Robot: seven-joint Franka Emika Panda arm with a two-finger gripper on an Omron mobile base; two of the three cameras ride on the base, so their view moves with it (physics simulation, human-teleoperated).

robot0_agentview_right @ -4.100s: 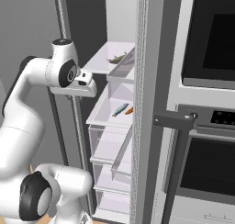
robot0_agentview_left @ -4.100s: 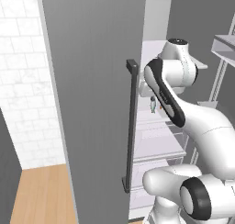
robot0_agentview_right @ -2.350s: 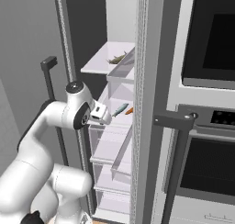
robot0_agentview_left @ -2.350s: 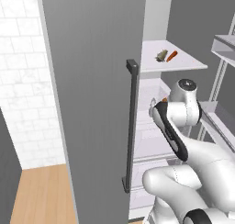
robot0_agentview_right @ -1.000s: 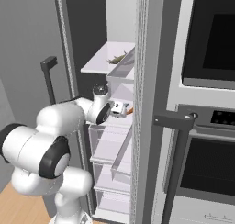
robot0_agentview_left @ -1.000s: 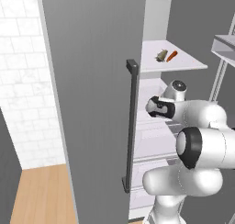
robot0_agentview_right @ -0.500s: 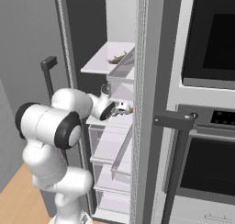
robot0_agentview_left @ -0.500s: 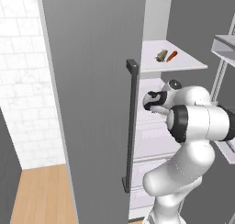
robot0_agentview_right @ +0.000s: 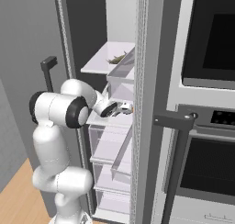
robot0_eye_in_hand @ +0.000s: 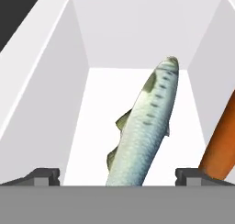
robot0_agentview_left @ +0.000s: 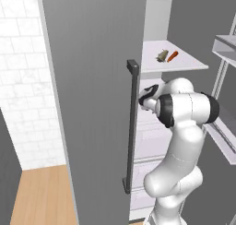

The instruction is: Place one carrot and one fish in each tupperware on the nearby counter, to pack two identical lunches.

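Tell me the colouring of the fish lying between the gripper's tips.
Silvery grey with dark spots along a pale blue-green side; the fish shows best in the hand view.

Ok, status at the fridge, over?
Gripper open, straddling silvery-grey fish. Orange carrot right beside it in the white bin. Nothing held, nothing blocking.

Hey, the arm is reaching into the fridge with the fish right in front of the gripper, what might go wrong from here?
1. The carrot lies close beside the fish, so the open gripper may clip or drag it when closing.
2. The fish lies slanted between the fingertips, so the grip could land off-centre and slip.
3. The bin walls stand close on both sides and could block the fingers.
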